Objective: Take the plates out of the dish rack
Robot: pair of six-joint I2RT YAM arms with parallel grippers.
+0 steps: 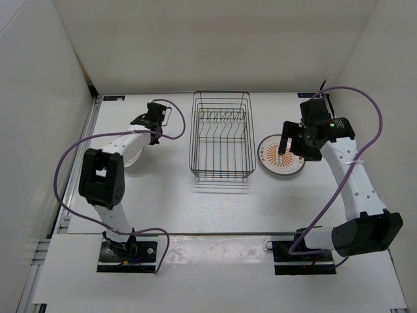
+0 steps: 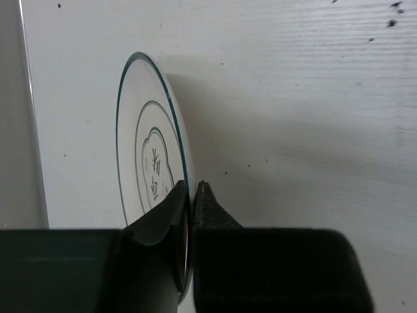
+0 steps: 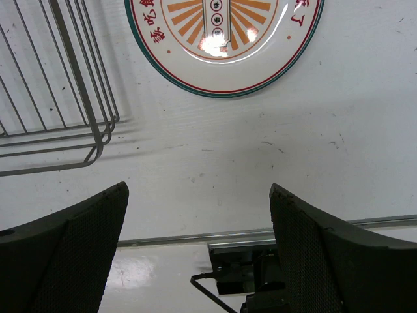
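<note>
The dish rack [image 1: 221, 135] stands mid-table with no plates in it; its corner shows in the right wrist view [image 3: 71, 91]. The orange sunburst plate [image 1: 281, 156] lies flat on the table to the rack's right, also in the right wrist view [image 3: 225, 39]. My right gripper [image 1: 285, 145] hovers over it, wide open and empty [image 3: 199, 195]. My left gripper [image 1: 146, 127] is left of the rack, shut [image 2: 192, 186] on the rim of a pale plate with grey marks [image 2: 146, 150], held on edge. That plate peeks out under my left forearm [image 1: 133, 156]. A third plate is not in view.
White walls enclose the table on the left, back and right. The table's left edge rail [image 2: 32, 130] runs close beside the held plate. A metal rail and mount [image 3: 260, 261] lie at the near edge under my right gripper.
</note>
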